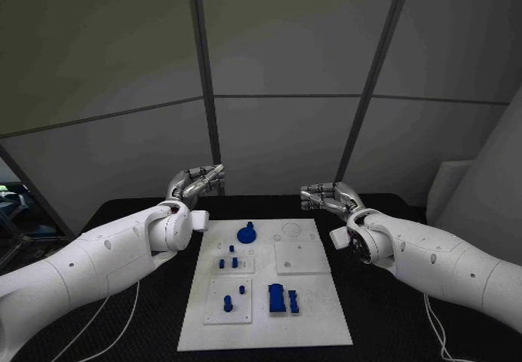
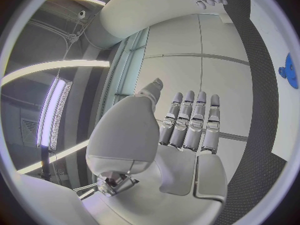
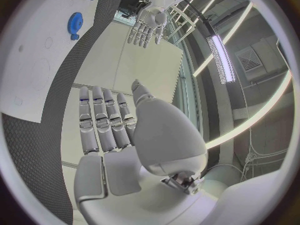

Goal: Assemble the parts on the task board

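Head view: the white task board [image 1: 315, 332] lies lengthwise, near to far, mid-table, carrying small blue pegs [image 1: 228, 262] and a blue gear [image 1: 247, 234] at its far end. Left hand [image 1: 194, 183] and right hand [image 1: 327, 197] hover beyond its far corners, unobstructed. Left wrist view: fingers [image 2: 190, 122] straight, side by side, empty. Right wrist view: fingers [image 3: 103, 117] likewise extended, holding nothing; the gear [image 3: 75, 23] lies apart.

Left hand [image 1: 196, 182] and right hand [image 1: 330, 197] raised, empty, fingers straight.

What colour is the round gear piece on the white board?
Blue; the gear shows best in the right wrist view.
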You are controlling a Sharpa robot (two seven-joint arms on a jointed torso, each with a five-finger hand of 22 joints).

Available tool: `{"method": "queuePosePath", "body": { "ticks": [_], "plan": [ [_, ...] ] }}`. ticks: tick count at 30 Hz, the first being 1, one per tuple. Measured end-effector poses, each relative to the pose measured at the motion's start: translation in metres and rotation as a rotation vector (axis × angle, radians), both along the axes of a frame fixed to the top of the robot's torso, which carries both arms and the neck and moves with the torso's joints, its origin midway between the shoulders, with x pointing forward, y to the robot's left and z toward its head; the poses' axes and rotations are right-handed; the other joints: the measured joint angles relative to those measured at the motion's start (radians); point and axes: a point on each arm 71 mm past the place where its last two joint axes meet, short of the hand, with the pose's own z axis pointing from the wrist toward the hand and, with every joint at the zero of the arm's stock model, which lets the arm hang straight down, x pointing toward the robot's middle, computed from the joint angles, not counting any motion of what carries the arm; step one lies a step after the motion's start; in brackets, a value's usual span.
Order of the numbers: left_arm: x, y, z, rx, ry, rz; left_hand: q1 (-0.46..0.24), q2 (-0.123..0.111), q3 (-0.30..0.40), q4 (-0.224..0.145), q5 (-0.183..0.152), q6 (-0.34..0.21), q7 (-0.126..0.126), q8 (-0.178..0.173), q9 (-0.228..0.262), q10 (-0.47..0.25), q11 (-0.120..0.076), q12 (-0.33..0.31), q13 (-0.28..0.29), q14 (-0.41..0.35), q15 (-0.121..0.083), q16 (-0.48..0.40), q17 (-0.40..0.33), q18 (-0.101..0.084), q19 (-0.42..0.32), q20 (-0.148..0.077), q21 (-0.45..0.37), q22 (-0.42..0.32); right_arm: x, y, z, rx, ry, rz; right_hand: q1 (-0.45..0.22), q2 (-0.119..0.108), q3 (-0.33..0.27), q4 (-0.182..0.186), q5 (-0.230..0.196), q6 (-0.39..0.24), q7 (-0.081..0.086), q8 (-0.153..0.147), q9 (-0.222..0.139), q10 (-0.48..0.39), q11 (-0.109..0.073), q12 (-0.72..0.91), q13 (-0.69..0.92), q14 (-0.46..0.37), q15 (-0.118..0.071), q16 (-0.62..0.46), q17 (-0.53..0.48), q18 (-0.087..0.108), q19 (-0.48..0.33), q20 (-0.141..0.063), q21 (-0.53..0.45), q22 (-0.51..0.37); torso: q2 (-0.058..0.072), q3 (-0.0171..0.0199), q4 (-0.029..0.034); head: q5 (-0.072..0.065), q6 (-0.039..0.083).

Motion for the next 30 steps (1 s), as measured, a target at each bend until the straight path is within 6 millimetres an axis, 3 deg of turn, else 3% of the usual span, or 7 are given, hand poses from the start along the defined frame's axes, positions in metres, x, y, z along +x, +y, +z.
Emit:
{"method": "queuePosePath", "body": {
  "ticks": [4, 5, 15, 19, 20, 24, 30],
  "plan": [
    [-0.003, 0.000, 0.000, 0.001, 0.004, -0.006, -0.198, 0.030, -0.028, -0.024, -0.023, -0.133, -0.021, -0.028, -0.026, -0.138, -0.025, -0.038, -0.025, -0.128, -0.023, -0.032, -0.026, -0.001, -0.097, -0.041, -0.028, -0.044, -0.002, -0.001, 0.000, -0.001, 0.001, 0.002, -0.202, -0.010, -0.012, -0.021, -0.021, -0.125, -0.025, -0.026, -0.020, -0.144, -0.025, -0.028, -0.036, -0.144, -0.020, -0.028, -0.031, -0.002, -0.118, -0.037, -0.028, -0.034, 0.003, 0.0023, 0.0028, 0.000, 0.001],
    [-0.004, -0.002, 0.000, 0.000, 0.005, -0.010, -0.245, 0.041, -0.035, -0.029, -0.028, -0.165, -0.026, -0.033, -0.031, -0.171, -0.032, -0.045, -0.029, -0.158, -0.029, -0.038, -0.030, -0.077, -0.120, -0.051, -0.033, -0.055, -0.004, -0.001, 0.001, 0.000, 0.001, 0.003, -0.251, -0.012, -0.014, -0.026, -0.026, -0.155, -0.031, -0.031, -0.025, -0.179, -0.031, -0.032, -0.046, -0.179, -0.025, -0.032, -0.038, -0.017, -0.147, -0.045, -0.034, -0.042, 0.006, 0.0047, 0.0054, 0.000, 0.003],
    [-0.039, -0.023, 0.002, 0.021, 0.031, -0.046, -0.617, 0.093, -0.094, -0.102, -0.101, -0.417, -0.099, -0.051, -0.052, -0.435, -0.086, -0.072, -0.049, -0.401, -0.095, -0.058, -0.051, -0.077, -0.303, -0.130, -0.052, -0.137, -0.033, 0.019, 0.018, 0.063, -0.012, 0.008, -0.648, -0.020, -0.022, -0.089, -0.101, -0.403, -0.082, -0.049, -0.103, -0.461, -0.087, -0.052, -0.092, -0.464, -0.102, -0.051, -0.093, -0.056, -0.382, -0.118, -0.088, -0.106, 0.037, 0.0282, 0.0325, 0.006, 0.016],
    [-0.062, -0.036, 0.005, 0.044, 0.039, -0.049, -0.722, 0.098, -0.118, -0.126, -0.122, -0.490, -0.120, -0.051, -0.054, -0.511, -0.124, -0.076, -0.050, -0.469, -0.124, -0.062, -0.053, -0.078, -0.355, -0.151, -0.052, -0.160, -0.051, 0.025, 0.030, 0.102, -0.018, -0.028, -0.759, -0.021, -0.022, -0.119, -0.120, -0.471, -0.122, -0.049, -0.117, -0.540, -0.125, -0.053, -0.097, -0.542, -0.119, -0.051, -0.117, -0.071, -0.448, -0.137, -0.127, -0.123, 0.041, 0.0303, 0.0349, 0.006, 0.017],
    [-0.068, -0.039, 0.006, 0.052, 0.041, -0.046, -0.745, 0.099, -0.129, -0.130, -0.126, -0.505, -0.124, -0.051, -0.054, -0.527, -0.131, -0.076, -0.051, -0.485, -0.129, -0.063, -0.053, -0.128, -0.367, -0.157, -0.052, -0.165, -0.056, 0.026, 0.033, 0.113, -0.018, -0.042, -0.783, -0.021, -0.022, -0.125, -0.120, -0.487, -0.130, -0.049, -0.120, -0.557, -0.131, -0.053, -0.097, -0.560, -0.122, -0.051, -0.128, -0.071, -0.462, -0.142, -0.134, -0.127, 0.041, 0.0308, 0.0353, 0.006, 0.017],
    [-0.083, -0.044, 0.009, 0.082, 0.042, -0.022, -0.839, 0.102, -0.166, -0.140, -0.135, -0.569, -0.134, -0.055, -0.055, -0.594, -0.152, -0.076, -0.052, -0.546, -0.142, -0.063, -0.053, -0.131, -0.413, -0.176, -0.052, -0.186, -0.071, 0.029, 0.040, 0.140, -0.013, -0.095, -0.878, -0.021, -0.023, -0.137, -0.126, -0.545, -0.154, -0.049, -0.126, -0.624, -0.150, -0.053, -0.099, -0.627, -0.130, -0.054, -0.162, -0.071, -0.518, -0.161, -0.154, -0.163, 0.042, 0.0314, 0.0361, 0.006, 0.017],
    [-0.094, -0.046, 0.012, 0.117, 0.037, 0.019, -0.948, 0.104, -0.185, -0.148, -0.139, -0.643, -0.140, -0.055, -0.056, -0.671, -0.165, -0.076, -0.052, -0.617, -0.151, -0.063, -0.054, -0.132, -0.468, -0.228, -0.052, -0.232, -0.081, 0.028, 0.045, 0.153, -0.007, -0.169, -0.996, -0.022, -0.023, -0.143, -0.131, -0.619, -0.170, -0.053, -0.130, -0.708, -0.163, -0.056, -0.100, -0.712, -0.135, -0.054, -0.186, -0.126, -0.586, -0.219, -0.165, -0.204, 0.042, 0.0315, 0.0365, 0.006, 0.017]
  ]
}}
